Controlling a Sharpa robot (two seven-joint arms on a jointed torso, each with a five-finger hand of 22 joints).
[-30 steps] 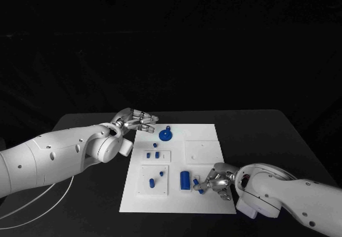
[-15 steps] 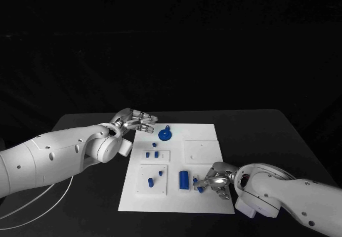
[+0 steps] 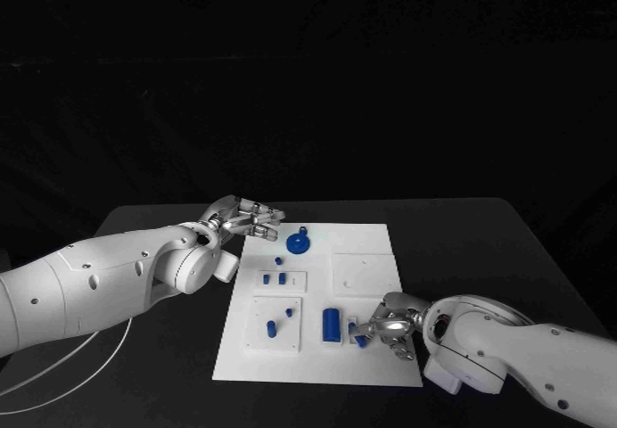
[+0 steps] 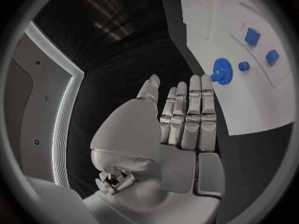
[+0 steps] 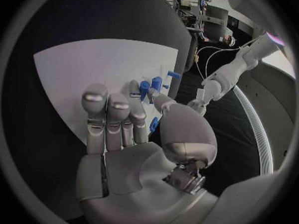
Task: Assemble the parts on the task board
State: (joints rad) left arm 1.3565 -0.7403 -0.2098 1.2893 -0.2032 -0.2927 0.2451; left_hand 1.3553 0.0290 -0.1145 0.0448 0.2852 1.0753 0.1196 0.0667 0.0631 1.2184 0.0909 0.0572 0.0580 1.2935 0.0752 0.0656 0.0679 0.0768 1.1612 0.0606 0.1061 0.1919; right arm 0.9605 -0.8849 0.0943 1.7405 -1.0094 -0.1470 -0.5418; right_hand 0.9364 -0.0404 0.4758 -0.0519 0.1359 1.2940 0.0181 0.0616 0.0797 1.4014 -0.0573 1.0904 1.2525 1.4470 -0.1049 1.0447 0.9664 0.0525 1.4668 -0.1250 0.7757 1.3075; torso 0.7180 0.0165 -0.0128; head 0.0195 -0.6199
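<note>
1. The white task board (image 3: 366,361) lies in the middle of the black table (image 3: 514,241). Blue parts sit on it: a gear (image 3: 299,243) near the far left corner, small pegs (image 3: 274,279) in the middle left, and a taller cylinder (image 3: 333,324) toward the near side.
2. The right hand (image 3: 384,331) is over the near right part of the board, with its fingers (image 5: 138,115) closing around a small blue piece (image 3: 360,340) just right of the cylinder. From the right wrist view the piece looks pinched between thumb and fingers, so the hand seems to hold it.
3. The left hand (image 3: 244,217) hovers at the board's far left edge, beside the gear. Its fingers (image 4: 190,115) are straight, close together and hold nothing.
4. The step in hand is judged to be picking or seating the small piece. To do it well, the right hand should turn the slanting piece straight, line it up over its slot before pressing, and keep clear of the cylinder close beside it.
5. The left hand would do best to stay off the gear, or to steady the board at its edge if it slides.
</note>
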